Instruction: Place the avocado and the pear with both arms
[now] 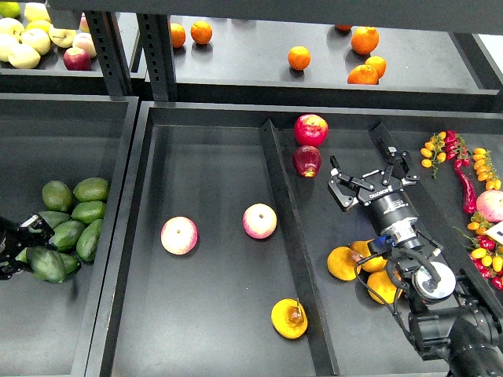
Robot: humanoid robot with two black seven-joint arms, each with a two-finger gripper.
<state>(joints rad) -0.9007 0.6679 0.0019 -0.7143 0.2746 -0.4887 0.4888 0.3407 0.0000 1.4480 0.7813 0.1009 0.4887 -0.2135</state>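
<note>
The pear (289, 318), golden-yellow with a brown stem and blemish, lies at the front of the middle bin (212, 345). My right gripper (369, 179) is open and empty. It hovers over the right bin, up and to the right of the pear. Several more yellow pears (343, 263) lie under my right wrist. Several green avocados (78, 212) are piled in the left bin. My left gripper (22, 245) sits at the pile's left edge against a dark avocado (47, 265). Its fingers are dark and partly cut off by the frame edge, so the grip is unclear.
Two pink-yellow apples (179, 236) (259, 221) lie in the middle bin. A raised divider (287, 236) separates it from the right bin, which holds red apples (311, 129), chillies and small peppers (464, 181). Oranges (363, 75) and pale apples (23, 39) are on the back shelf.
</note>
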